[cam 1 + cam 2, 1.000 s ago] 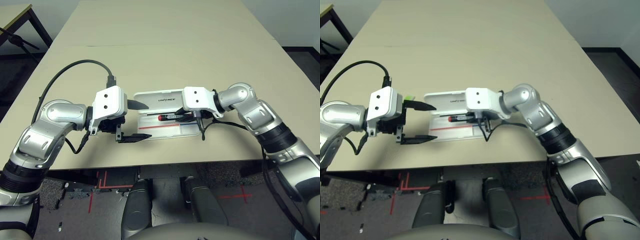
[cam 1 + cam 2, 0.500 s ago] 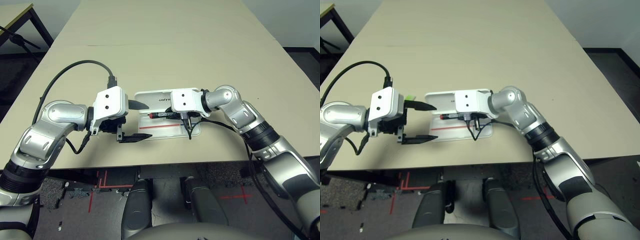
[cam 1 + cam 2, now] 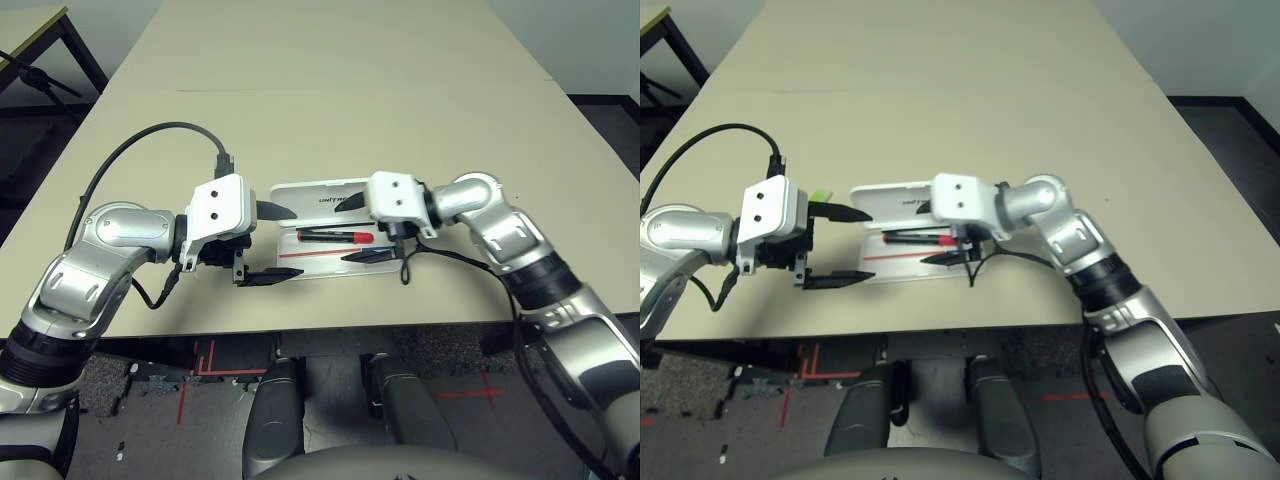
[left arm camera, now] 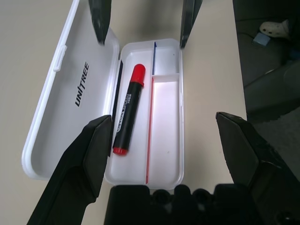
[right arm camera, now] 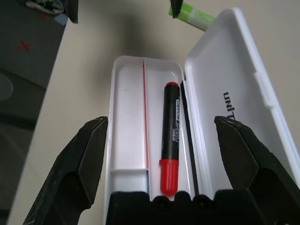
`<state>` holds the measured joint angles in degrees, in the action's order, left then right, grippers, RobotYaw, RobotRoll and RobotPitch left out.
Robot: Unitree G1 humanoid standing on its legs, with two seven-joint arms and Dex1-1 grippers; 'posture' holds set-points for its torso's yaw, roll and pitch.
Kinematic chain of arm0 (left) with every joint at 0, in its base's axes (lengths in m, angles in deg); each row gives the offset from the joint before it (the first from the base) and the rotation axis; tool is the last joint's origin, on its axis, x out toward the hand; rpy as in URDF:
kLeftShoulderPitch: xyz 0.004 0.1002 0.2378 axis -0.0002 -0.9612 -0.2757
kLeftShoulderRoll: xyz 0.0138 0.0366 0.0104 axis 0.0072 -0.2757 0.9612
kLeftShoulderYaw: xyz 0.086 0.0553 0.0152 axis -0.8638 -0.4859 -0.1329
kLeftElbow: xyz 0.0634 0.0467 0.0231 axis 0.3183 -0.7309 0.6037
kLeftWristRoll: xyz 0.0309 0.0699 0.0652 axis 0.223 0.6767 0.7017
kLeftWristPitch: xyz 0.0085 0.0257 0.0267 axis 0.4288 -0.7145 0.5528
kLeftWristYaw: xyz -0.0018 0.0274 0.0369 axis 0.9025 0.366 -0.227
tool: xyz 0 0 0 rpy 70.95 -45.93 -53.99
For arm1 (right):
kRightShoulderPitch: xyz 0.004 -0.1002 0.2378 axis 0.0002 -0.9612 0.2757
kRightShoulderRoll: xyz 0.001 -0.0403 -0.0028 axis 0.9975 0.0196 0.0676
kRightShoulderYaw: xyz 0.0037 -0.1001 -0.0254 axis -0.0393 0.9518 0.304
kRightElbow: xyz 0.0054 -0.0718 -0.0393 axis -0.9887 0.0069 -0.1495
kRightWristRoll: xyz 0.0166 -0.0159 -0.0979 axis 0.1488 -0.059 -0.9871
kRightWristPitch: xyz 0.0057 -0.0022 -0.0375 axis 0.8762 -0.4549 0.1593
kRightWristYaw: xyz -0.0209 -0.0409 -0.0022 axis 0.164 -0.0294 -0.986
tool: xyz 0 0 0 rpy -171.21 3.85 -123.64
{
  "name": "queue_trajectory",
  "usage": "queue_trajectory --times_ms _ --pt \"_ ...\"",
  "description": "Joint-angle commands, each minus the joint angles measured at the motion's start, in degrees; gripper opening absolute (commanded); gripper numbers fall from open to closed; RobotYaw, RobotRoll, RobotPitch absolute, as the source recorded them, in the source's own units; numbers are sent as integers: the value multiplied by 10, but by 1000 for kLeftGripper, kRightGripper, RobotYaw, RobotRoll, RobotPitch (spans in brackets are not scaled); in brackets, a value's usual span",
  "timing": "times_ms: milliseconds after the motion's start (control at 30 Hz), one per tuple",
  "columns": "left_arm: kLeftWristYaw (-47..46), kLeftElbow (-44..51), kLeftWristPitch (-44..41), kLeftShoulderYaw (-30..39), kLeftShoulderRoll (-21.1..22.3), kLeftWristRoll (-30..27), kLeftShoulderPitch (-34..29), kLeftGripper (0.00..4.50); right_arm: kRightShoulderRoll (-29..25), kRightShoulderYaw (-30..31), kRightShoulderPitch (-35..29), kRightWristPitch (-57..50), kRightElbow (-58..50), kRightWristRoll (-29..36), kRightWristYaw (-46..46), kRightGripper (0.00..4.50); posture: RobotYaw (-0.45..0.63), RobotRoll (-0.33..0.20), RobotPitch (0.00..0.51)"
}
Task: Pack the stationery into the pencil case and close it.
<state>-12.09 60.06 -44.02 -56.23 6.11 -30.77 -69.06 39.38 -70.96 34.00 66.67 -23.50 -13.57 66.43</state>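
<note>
Lying open: the pencil case (image 3: pixel 330 232) is seen at the centre of the left eye view, on the tan table (image 3: pixel 330 100), its lid (image 4: pixel 70 98) folded back flat toward the upper side of the frame.
Marker: a black marker with red cap (image 3: pixel 334 236) is laid inside the tray, along the hinge side, touching no finger.
Highlighter: a lime-green bar (image 5: pixel 197 18) is seen on the table just beyond the lid's far end; in the right eye view it is a small green spot (image 3: pixel 817 194) beside the left arm's white housing.
Left gripper (image 3: pixel 272 241): held at the case's left end, fingers spread wide apart, nothing between them.
Right gripper (image 3: pixel 358 230): held over the case's right part, fingers wide apart and empty, the marker lying between them below.
Clip: cannot be made out.
</note>
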Motion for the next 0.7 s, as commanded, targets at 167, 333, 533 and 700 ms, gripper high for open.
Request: queue_trajectory --times_ms 167,333,533,700 --pt "0 10 -1 11 11 1 -19 4500 -83 -143 -86 -151 -102 142 -20 4487 -31 0 131" --pt "1 4 -3 15 10 0 -19 4500 -127 -200 -150 -199 -160 205 -30 4487 -48 0 135" --pt "-1 -3 -9 18 8 -2 -16 4500 -144 -219 -180 -217 -190 244 -51 4487 -57 0 141" --pt "-26 -1 -65 24 18 -2 -14 4500 -145 -213 -182 -213 -193 250 -64 4487 -53 0 145"
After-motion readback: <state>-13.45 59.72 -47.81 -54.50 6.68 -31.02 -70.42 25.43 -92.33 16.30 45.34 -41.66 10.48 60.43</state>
